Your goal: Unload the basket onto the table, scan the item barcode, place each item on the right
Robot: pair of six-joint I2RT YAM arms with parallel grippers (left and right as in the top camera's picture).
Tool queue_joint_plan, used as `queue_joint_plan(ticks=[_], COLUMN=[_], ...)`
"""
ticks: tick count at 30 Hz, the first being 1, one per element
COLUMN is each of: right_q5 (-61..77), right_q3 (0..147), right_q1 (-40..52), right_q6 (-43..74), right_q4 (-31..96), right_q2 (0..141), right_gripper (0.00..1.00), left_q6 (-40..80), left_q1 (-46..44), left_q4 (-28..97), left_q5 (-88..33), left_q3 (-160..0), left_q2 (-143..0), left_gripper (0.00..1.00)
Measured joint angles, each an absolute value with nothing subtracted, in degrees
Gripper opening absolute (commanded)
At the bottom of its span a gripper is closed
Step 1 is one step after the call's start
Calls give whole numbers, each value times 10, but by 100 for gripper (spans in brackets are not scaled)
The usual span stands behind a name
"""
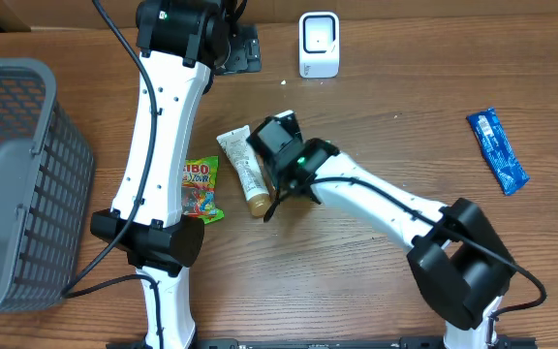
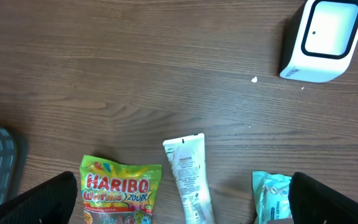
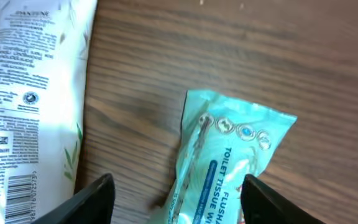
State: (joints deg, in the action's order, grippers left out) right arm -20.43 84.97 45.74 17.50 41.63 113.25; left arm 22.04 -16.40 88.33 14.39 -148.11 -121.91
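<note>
Right wrist cam: wipes pack (image 3: 229, 149) lies flat on bench (image 3: 278, 50) btwn the right fingers (image 3: 98, 199), which stand open around it w/ a clear gap on the side toward the tube (image 3: 30, 93). Left fingers (image 2: 48, 202) spread wide, holding nothing, above tube & Haribo bag (image 2: 120, 190). Scanner (image 2: 322, 40) stands well apart from the pack.

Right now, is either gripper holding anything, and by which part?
Nothing is held. Jaws of the right gripper straddle the wipes packet, unclamped; left gripper open.
</note>
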Motion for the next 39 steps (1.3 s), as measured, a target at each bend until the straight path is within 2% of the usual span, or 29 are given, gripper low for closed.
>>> queue_joint_plan(ticks=[5, 10, 11, 12, 15, 16, 23, 28, 35, 39], right_q5=[-242, -260, -263, -268, -286, -291, -290, -94, 332, 389], right_q3=[851, 852, 852, 853, 855, 856, 869, 905, 853, 765], right_q1=[458, 458, 458, 458, 459, 459, 459, 423, 248, 220], right_q6=[176, 174, 173, 170, 170, 172, 170, 163, 190, 251], right_q4=[423, 450, 452, 455, 461, 461, 494, 482, 335, 256], right_q2=[1157, 1207, 1207, 1207, 1207, 1207, 1209, 1202, 1194, 1194], right_gripper=[63, 50, 40, 24, 6, 4, 4, 4, 4, 5], left_q6=[220, 220, 220, 220, 220, 220, 220, 220, 220, 220], left_q1=[-164, -164, -164, -164, -164, -164, -164, -164, -164, -164], left_q4=[883, 883, 883, 883, 883, 883, 883, 883, 883, 883], left_q5=[144, 144, 144, 144, 144, 144, 144, 144, 144, 144], left_q3=[-1481, -1481, -1481, -1481, -1481, -1481, -1481, -1481, -1481, -1481], left_q2=[-1219, -1219, -1219, -1219, -1219, -1219, -1219, -1219, -1219, -1219], left_gripper=[100, 100, 100, 100, 100, 100, 100, 100, 100, 100])
